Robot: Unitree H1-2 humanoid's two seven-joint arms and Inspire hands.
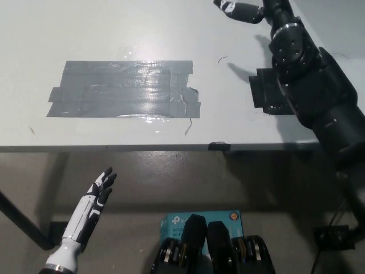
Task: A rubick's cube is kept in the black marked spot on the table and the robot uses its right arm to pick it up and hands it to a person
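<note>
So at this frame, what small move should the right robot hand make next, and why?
Probably draw back toward the robot. The right robot hand reaches over the table's far part holding nothing; no cube or person shows, and the taped patch is bare. The left robot hand rests low, open.

Right hand (242,9) sits at the very top edge, partly cropped, and it holds nothing. The worktop (239,91) runs off the top and both sides. Below, the left hand's (98,191) arm is cut at the bottom edge, and a teal box (181,220) is half hidden.
</note>
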